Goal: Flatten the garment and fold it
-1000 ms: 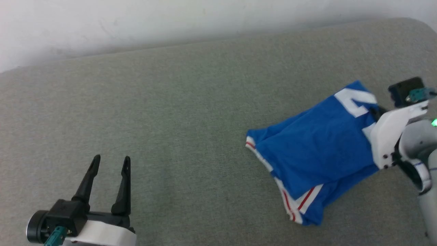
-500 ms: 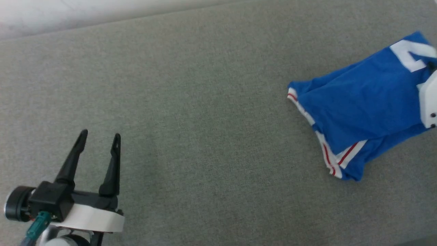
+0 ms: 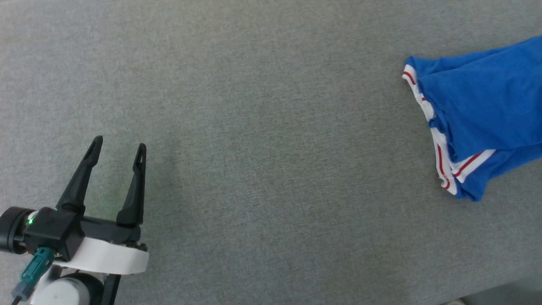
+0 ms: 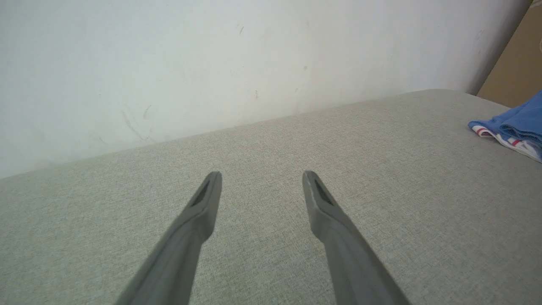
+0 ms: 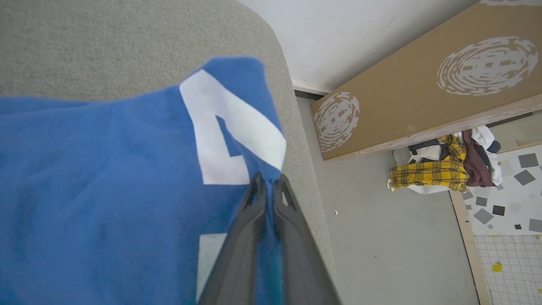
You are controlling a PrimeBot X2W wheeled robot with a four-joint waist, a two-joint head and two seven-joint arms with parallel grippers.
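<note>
In the head view, the left gripper (image 3: 120, 144) sits at the lower left above the grey fabric surface (image 3: 271, 127), its two dark fingers spread with nothing between them; the garment (image 3: 478, 110) lies well apart from it at the right edge, bright blue and rumpled, with a white hem striped in red turned toward the middle of the surface; part of it runs out of frame. In the left wrist view, the left gripper (image 4: 261, 176) points along the surface toward a pale scuffed wall (image 4: 211, 63), its fingers wide apart and holding nothing; a corner of the garment (image 4: 516, 131) shows at the far right, resting on the fabric. In the right wrist view, the right gripper (image 5: 269, 180) has its fingers pressed almost together, pinching a fold of the garment (image 5: 106, 190) just below a large white numeral (image 5: 228, 135); the blue cloth spreads over the surface near its rounded corner; beyond the edge a brown cardboard panel (image 5: 423, 80) leans at the wall; a heap of clothes (image 5: 440, 169), one yellow plaid, lies on the floor (image 5: 381, 237).
</note>
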